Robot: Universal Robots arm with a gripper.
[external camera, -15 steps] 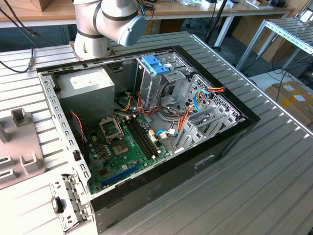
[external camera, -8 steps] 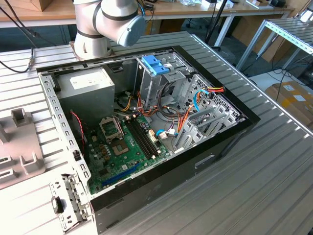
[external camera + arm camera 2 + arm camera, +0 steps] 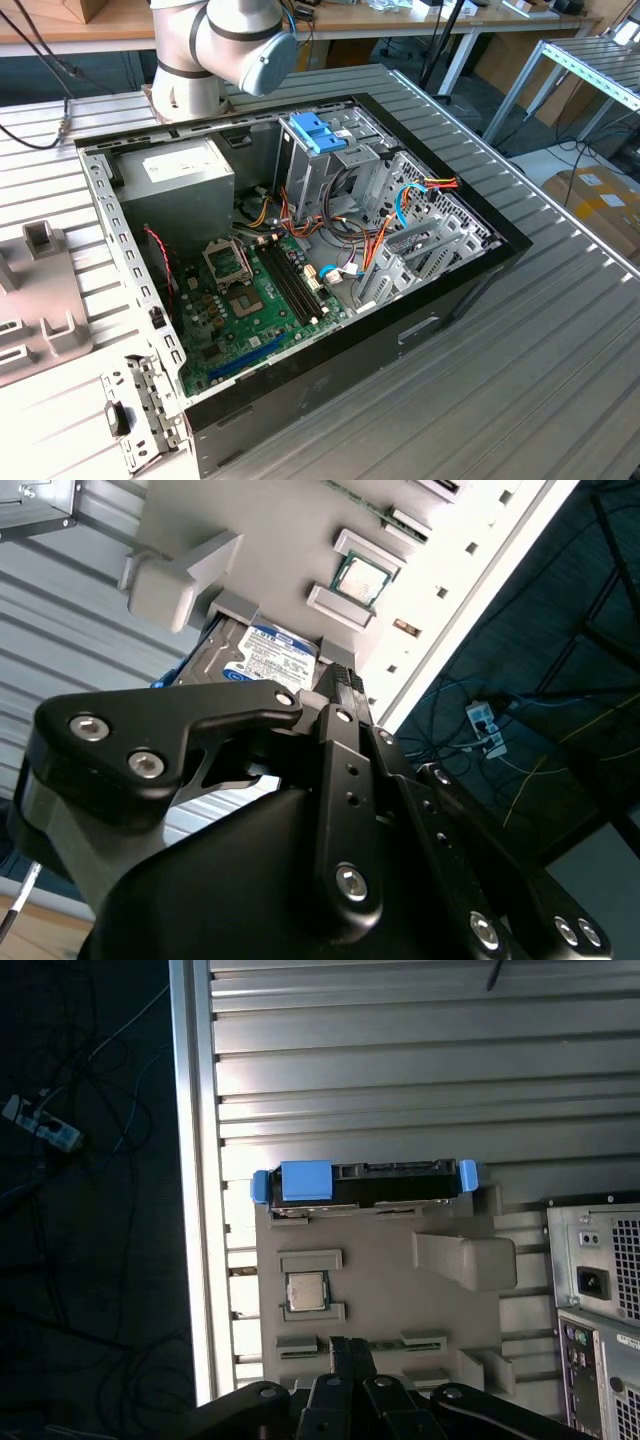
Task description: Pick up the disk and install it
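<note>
Count: one disk (image 3: 365, 1182), one grey holder plate (image 3: 400, 1300), one processor chip (image 3: 307, 1292), one open computer case (image 3: 330, 370), one gripper (image 3: 350, 1345).
Disk: silver metal body, bright blue carrier with blue tab, white-and-blue label (image 3: 270, 660) on face.
Location: stands on edge in slot at holder plate's rim, on ribbed metal table (image 3: 400, 1060), outside case.
Gripper: fingers closed together, nothing held, not touching disk.

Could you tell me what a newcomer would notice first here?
The open computer case sits in the middle of the exterior view, its green motherboard exposed. In the first wrist view, the disk in its blue carrier stands on edge at the end of a grey holder, apart from the gripper.
</note>
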